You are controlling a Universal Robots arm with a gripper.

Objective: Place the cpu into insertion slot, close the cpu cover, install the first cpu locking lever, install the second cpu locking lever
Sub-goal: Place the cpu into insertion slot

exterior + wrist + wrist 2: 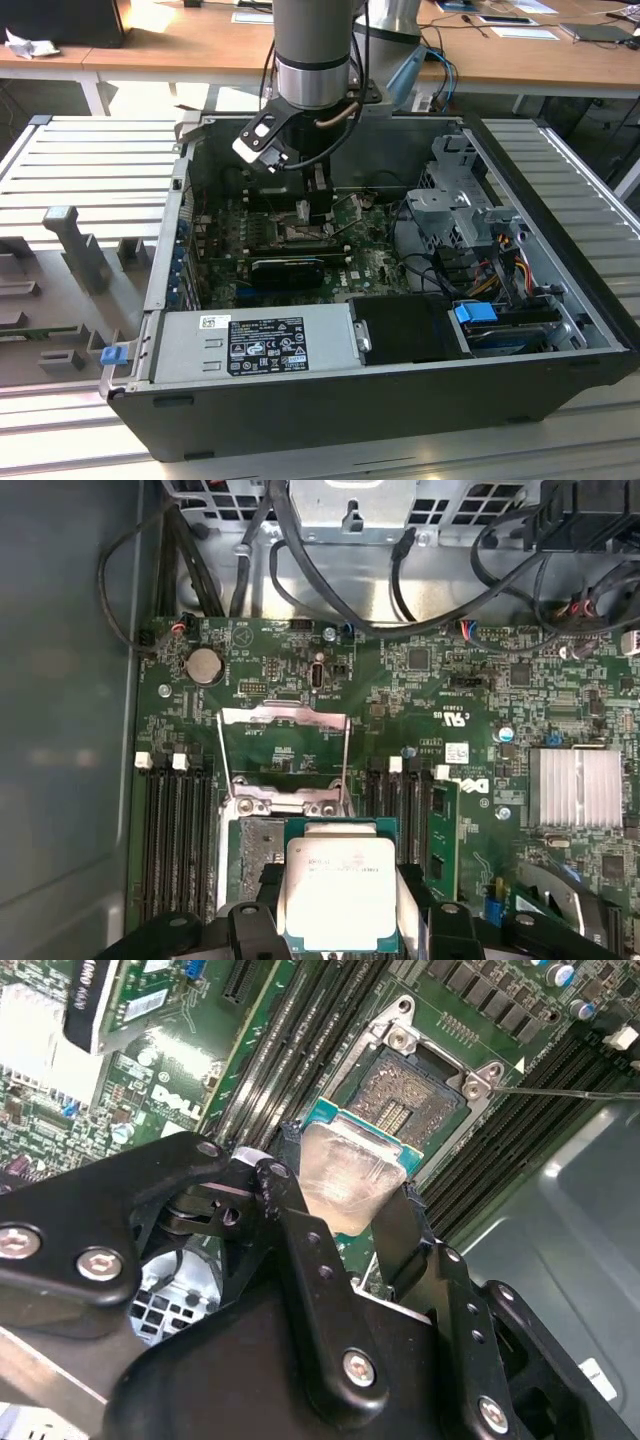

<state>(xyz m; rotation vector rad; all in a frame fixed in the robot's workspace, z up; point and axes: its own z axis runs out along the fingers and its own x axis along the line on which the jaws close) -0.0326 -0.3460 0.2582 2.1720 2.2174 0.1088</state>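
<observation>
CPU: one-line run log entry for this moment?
claw: shut on cpu | cpu: partly over insertion slot, not seated | cpu cover: open

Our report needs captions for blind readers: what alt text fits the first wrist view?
The gripper holds the cpu partly over the insertion slot on a green motherboard. The cpu cover is flipped open next to the slot.

Grey power supply (250,345), blue drive latch (475,312) nearby, wooden desk (180,45) behind the case (400,405).
</observation>
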